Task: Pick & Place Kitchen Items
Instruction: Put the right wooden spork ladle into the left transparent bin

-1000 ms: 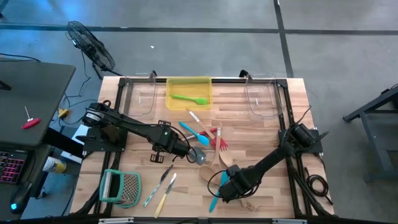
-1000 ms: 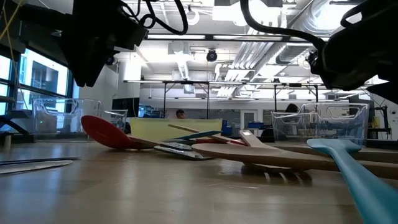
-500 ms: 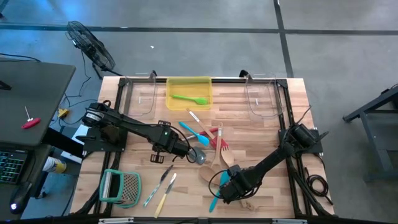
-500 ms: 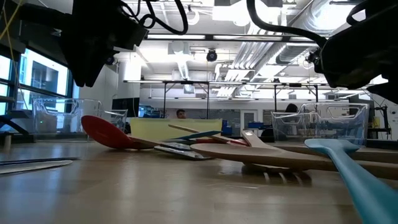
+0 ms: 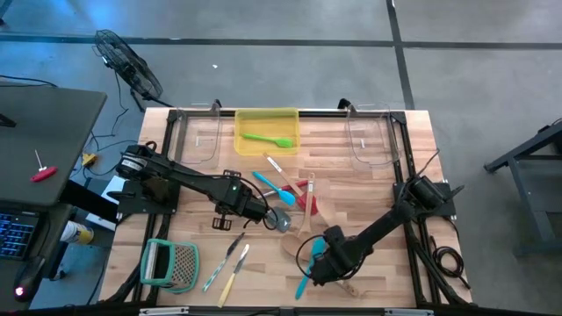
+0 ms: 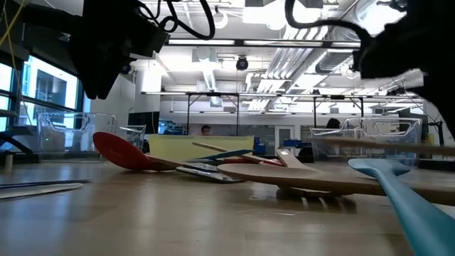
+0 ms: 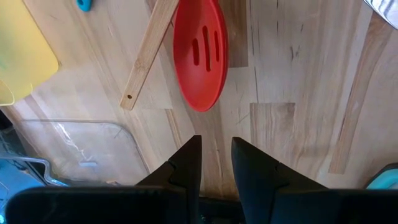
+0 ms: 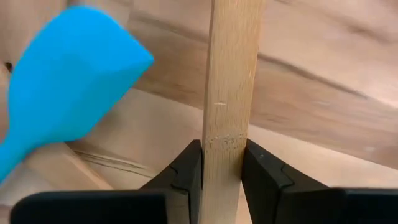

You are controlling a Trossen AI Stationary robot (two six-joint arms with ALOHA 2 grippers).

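The kitchen items lie in a loose pile [image 5: 285, 197] mid-table: blue, red and wooden utensils. My right gripper [image 5: 321, 267] [image 8: 222, 152], near the front edge, is shut on a pale wooden utensil [image 6: 370, 143]. A blue spatula [image 8: 68, 81] [image 5: 303, 281] lies flat on the table beside it. My left gripper [image 5: 256, 211] [image 7: 216, 146] hovers left of the pile with a narrow gap and nothing between its fingers. A red slotted spatula [image 7: 199, 53] lies on the wood ahead of it. A green spatula [image 5: 268, 139] lies in the yellow bin [image 5: 266, 117]. My right gripper pinches the wooden utensil's straight handle [image 8: 227, 124] between its two fingers, coming from above and pointing down, with the fingers across the handle. In the low view the handle [image 6: 370, 143] hangs about level above the table. Its fork end shows, blurred, in the high view.
Two clear tubs [image 5: 198, 136] [image 5: 369, 136] flank the yellow bin at the far edge. A teal-handled grater [image 5: 171, 263] and knives [image 5: 228, 263] lie at the near left. A wide wooden fork [image 6: 284, 174] is in my right gripper, off the table. Bare wood lies at the far right.
My right gripper has risen a little and tipped while staying shut on the wooden utensil. The handle, earlier down among the other items, now hangs level above the table. The blue spatula and the pile stay put.
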